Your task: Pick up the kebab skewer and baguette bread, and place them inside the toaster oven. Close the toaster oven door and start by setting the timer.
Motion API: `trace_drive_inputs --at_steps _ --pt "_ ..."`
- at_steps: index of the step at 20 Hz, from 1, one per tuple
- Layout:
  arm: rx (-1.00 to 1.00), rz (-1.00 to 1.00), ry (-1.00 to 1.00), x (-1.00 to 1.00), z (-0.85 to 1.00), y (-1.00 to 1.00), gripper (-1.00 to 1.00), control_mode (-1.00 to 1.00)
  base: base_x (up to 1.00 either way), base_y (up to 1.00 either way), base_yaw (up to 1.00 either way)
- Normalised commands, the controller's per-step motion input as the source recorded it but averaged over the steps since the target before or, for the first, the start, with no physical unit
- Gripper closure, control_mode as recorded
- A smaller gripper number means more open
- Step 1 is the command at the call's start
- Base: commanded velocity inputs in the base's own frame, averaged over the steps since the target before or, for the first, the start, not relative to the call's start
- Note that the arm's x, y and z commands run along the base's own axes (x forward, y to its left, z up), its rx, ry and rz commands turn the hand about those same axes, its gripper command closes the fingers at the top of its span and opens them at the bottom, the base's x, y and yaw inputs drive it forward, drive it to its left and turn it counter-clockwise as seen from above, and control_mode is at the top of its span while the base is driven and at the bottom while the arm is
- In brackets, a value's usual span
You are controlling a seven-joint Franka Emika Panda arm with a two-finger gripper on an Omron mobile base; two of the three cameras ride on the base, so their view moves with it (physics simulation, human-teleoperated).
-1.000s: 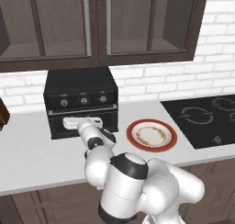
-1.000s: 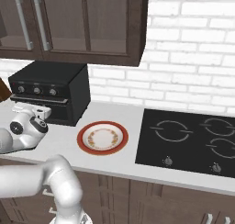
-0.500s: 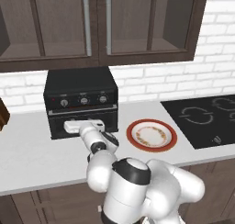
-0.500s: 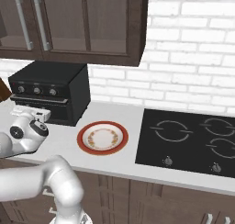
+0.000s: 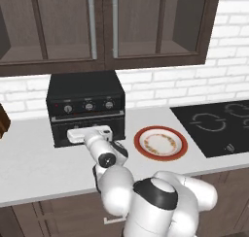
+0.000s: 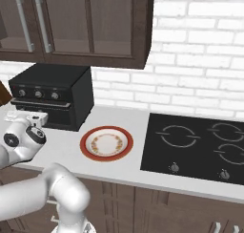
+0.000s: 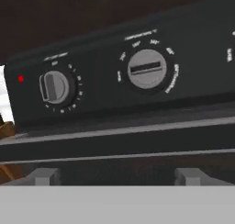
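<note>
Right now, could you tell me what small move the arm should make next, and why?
Probably lift the open gripper up toward the left knob, likely the timer: the toaster oven door looks closed, the plate is empty, and the fingers sit below the knob row.

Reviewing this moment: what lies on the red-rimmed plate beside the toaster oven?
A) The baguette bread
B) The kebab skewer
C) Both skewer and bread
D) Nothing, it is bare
D: the plate shows just its patterned face in both base views, with no food on it, and it sits on the counter to the right of the toaster oven, whose door stands shut.
</note>
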Motion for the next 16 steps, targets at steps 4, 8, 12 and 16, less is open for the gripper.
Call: trace_drive_inputs --at_steps 4,8,12,16 --pt "-0.08 -0.01 0.0 -0.17 0.81 0.31 -1.0 -1.0 0.0 0.0 0.0" --pt "-0.08 -0.03 0.0 -0.11 0.62 0.3 -1.0 -1.0 0.0 0.0 0.0" --pt "-0.06 -0.01 0.0 -0.01 0.29 0.26 -1.0 -1.0 0.0 0.0 0.0" --pt "-0.05 0.0 0.0 0.0 0.02 0.16 -1.0 -1.0 0.0 0.0 0.0"
